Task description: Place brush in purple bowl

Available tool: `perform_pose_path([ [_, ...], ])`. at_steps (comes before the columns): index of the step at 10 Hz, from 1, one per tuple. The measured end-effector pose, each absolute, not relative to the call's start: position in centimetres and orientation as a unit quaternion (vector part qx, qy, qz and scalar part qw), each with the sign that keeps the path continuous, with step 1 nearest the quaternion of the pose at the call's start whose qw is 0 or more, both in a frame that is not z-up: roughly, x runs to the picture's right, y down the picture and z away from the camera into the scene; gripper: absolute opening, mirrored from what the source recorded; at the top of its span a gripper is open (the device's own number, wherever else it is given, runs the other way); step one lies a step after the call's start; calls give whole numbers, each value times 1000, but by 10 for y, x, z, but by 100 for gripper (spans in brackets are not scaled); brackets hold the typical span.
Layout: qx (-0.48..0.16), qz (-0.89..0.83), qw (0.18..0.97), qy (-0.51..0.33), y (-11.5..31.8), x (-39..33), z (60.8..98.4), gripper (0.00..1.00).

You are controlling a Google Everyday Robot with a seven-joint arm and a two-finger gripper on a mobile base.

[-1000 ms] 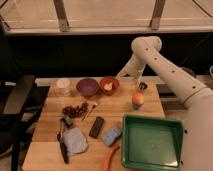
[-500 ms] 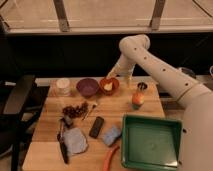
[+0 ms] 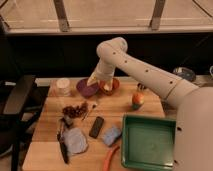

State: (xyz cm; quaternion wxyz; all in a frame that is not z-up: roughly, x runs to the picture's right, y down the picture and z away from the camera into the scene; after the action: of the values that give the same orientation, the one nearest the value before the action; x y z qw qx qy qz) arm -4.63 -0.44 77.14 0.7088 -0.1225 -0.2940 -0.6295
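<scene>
The brush [image 3: 62,145] is slim and black. It lies on the wooden table [image 3: 50,152] at the front left, along the left edge of the grey-blue cloth [image 3: 75,140]. The purple bowl [image 3: 85,89] stands at the back of the table, next to the orange-red bowl [image 3: 110,87]. My gripper [image 3: 98,82] hangs at the end of the white arm, high over the gap between the two bowls and far from the brush. Nothing shows in it.
A white cup [image 3: 63,85] stands left of the purple bowl. A red-brown cluster [image 3: 75,110], a thin utensil [image 3: 90,111], a black flat device [image 3: 96,127] and a blue sponge [image 3: 111,135] lie mid-table. A green tray [image 3: 148,143] fills the front right. An orange fruit [image 3: 137,100] stands behind it.
The arm has swung left from above the table's right side, and the gripper now hangs over the two bowls. The things on the table have not moved.
</scene>
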Motion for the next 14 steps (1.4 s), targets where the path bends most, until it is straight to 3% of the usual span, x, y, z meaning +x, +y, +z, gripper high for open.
perform_pose_path([
  [3,-109,-663,662,-331,32,-92,747,73],
  [10,-106,-670,650,-343,42,-101,744,73],
  [14,-93,-691,605,-385,94,-170,726,73],
])
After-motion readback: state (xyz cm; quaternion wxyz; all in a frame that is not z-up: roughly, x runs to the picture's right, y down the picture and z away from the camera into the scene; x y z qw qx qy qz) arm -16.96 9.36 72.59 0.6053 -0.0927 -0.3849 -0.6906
